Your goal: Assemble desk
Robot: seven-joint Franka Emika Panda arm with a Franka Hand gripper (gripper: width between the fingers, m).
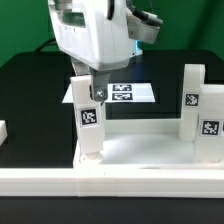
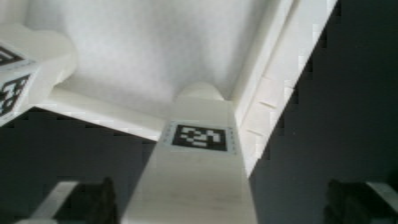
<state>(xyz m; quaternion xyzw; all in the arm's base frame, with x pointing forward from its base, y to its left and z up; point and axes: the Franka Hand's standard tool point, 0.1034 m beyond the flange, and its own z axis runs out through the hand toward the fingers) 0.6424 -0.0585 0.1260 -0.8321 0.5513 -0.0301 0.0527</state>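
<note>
The desk top (image 1: 140,150) lies on the black table as a white rimmed tray, and four white legs stand on it. One leg (image 1: 90,120) with a black-and-white tag rises at the corner toward the exterior view's left. My gripper (image 1: 92,88) hangs over that leg's upper end. In the wrist view this leg (image 2: 205,150) runs up the middle between my gripper (image 2: 217,205) fingers. Both dark fingers (image 2: 80,200) stand clear of the leg's sides, so the gripper is open and holds nothing. The tray floor (image 2: 160,50) shows beyond.
Two more tagged legs (image 1: 193,100) (image 1: 210,125) stand at the exterior view's right. The marker board (image 1: 128,93) lies behind the tray. A long low white rail (image 1: 110,182) runs along the front. A small white part (image 1: 3,130) sits at the left edge.
</note>
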